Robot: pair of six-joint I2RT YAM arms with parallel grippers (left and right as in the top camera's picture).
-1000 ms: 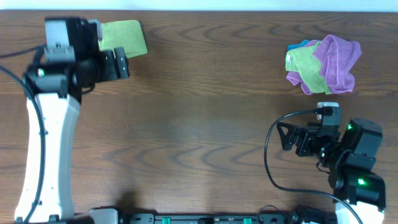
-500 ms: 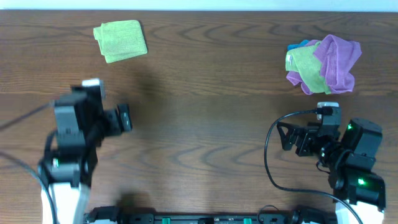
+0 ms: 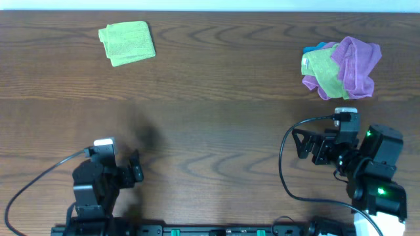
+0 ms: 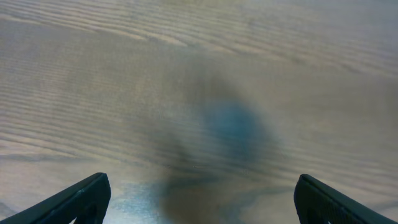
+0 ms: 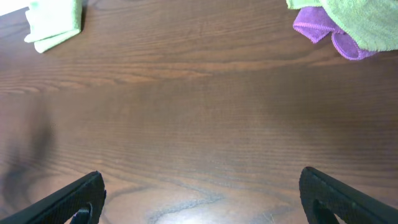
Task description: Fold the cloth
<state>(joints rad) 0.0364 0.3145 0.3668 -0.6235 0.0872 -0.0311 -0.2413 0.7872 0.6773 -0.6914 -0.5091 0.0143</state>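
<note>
The lime-green cloth (image 3: 127,43) lies folded into a small rectangle at the far left of the table; it also shows at the top left of the right wrist view (image 5: 55,22). My left gripper (image 3: 135,167) is open and empty near the front left edge, far from the cloth; its wrist view shows only blurred bare wood between the fingers (image 4: 199,202). My right gripper (image 3: 303,145) is open and empty at the front right, over bare wood (image 5: 200,199).
A bunched pile of a purple cloth (image 3: 356,67) and a duller olive-green cloth (image 3: 320,68) with a bit of blue sits at the far right; its edge shows in the right wrist view (image 5: 348,25). The table (image 3: 216,118) is dark wood.
My left arm has pulled back from beside the cloth at the far left to the front edge of the table. The cloth stays folded where it was. The right arm has not moved.
</note>
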